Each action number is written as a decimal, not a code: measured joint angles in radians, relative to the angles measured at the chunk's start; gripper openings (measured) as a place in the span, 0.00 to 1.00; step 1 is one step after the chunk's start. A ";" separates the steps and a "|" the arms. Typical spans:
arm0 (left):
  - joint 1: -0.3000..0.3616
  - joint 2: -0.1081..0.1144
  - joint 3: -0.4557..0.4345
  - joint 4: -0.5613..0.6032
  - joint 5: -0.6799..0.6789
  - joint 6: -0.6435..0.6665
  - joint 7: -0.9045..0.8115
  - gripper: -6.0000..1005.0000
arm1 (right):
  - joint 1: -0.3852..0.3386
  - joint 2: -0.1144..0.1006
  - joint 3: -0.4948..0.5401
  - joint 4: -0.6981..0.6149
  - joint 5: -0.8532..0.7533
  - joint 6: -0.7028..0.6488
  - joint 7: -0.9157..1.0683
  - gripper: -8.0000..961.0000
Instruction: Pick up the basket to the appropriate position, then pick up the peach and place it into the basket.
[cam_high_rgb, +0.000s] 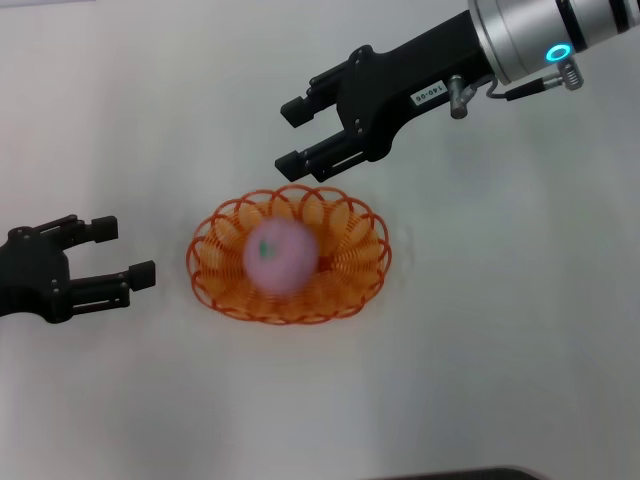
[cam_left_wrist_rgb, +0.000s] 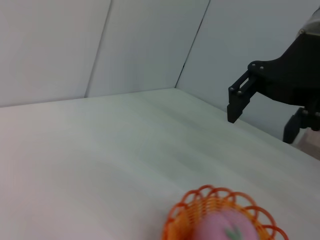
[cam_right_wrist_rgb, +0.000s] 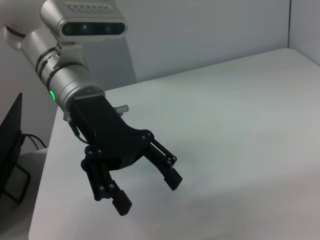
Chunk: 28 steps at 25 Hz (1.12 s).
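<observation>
From the head view I see the peach (cam_high_rgb: 281, 257) lying inside the basket (cam_high_rgb: 352, 285), below the right gripper (cam_high_rgb: 297, 135), whose jaws are open and empty. The left gripper (cam_high_rgb: 122, 251) waits beside, jaws open. The left wrist view agrees. The right wrist view shows only that left gripper. I judge the placing done; next, both arms only need to draw back.

A: What did the right hand (cam_high_rgb: 295, 135) look like?
B: Matte black, two blocky fingers, with a small white label on its body, a silver ribbed wrist and a glowing blue ring.
A: And the left hand (cam_high_rgb: 125, 250)?
B: Also black; its silver wrist carried a green light and a camera bar.
</observation>
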 joint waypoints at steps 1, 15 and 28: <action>0.000 0.000 0.000 0.000 0.000 0.000 0.000 0.89 | -0.001 0.000 0.000 0.000 0.000 -0.001 0.000 0.59; 0.000 0.001 -0.026 0.002 -0.009 0.004 -0.001 0.89 | -0.165 -0.007 0.046 -0.063 0.075 -0.060 -0.093 1.00; -0.008 0.005 -0.045 0.007 -0.011 0.009 -0.025 0.89 | -0.463 -0.020 0.268 0.128 0.133 -0.092 -0.548 0.99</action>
